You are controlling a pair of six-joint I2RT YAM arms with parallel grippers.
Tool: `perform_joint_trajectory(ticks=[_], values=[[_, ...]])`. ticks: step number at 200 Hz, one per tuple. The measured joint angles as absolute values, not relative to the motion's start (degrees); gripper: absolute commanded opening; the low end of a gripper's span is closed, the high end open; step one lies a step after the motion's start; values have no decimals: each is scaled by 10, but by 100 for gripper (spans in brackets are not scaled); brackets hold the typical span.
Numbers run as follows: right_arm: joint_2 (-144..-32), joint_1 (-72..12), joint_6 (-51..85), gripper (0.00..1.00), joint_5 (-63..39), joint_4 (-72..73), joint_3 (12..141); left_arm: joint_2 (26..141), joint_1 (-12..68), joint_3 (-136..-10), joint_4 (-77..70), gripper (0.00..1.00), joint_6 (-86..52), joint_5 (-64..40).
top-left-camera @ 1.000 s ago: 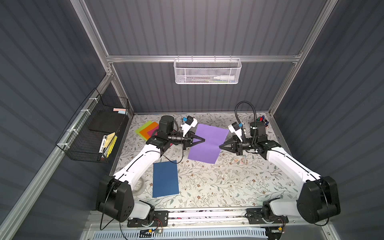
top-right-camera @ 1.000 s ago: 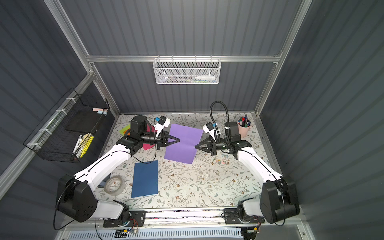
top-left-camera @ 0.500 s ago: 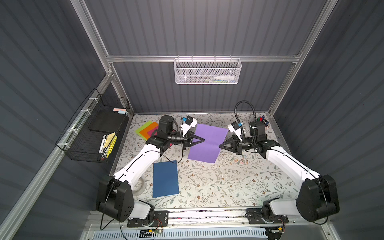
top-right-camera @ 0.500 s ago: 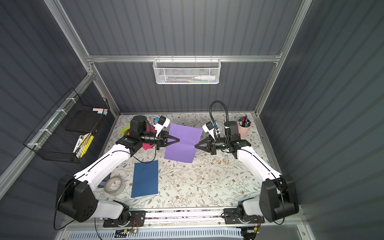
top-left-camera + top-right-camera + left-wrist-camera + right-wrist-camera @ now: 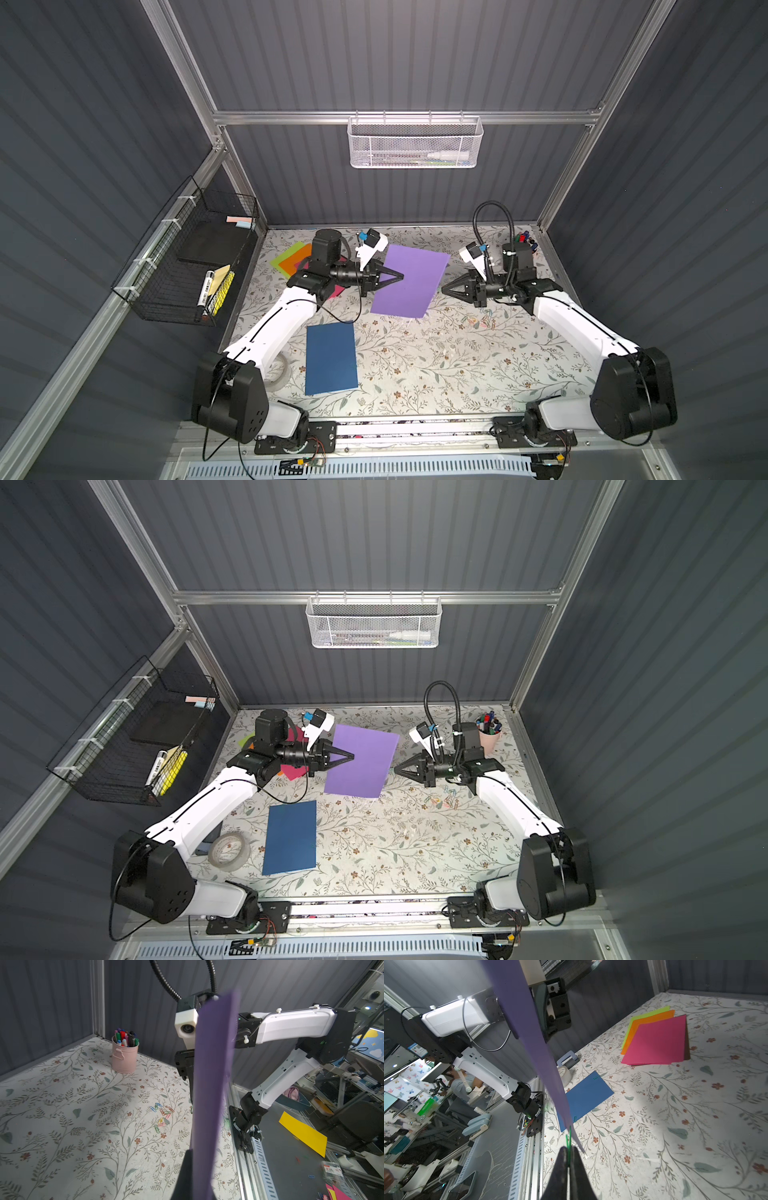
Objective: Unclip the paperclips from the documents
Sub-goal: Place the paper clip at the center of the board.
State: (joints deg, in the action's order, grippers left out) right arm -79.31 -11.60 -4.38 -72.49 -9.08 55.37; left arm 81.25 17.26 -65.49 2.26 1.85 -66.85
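Unclip step: left tool (image 5: 401, 276) clamped on raised purple document (image 5: 415, 266), right tool (image 5: 568, 1151) pinched on green paperclip (image 5: 568, 1139) beside the middle of the document's right edge, on or off unclear; next pull clear, drop among loose paperclips (image 5: 165, 1113) near the document.

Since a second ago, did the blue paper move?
No. The blue paper lies in the same spot, same tilt, just behind the front rail in a top view.

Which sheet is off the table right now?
The purple sheet, pinched in the left fingers; the blue sheet and the pink-topped stack lie flat.
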Motion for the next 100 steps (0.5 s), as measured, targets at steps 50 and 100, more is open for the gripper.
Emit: perform_joint_trajectory(ticks=[50, 100], values=[[-794, -111, -41, 0, -702, -104, 554, 810, 163, -658, 22, 0, 22, -663], [-794, -102, 41, 0, -543, -95, 493, 810, 162, -656, -13, 0, -22, -542]])
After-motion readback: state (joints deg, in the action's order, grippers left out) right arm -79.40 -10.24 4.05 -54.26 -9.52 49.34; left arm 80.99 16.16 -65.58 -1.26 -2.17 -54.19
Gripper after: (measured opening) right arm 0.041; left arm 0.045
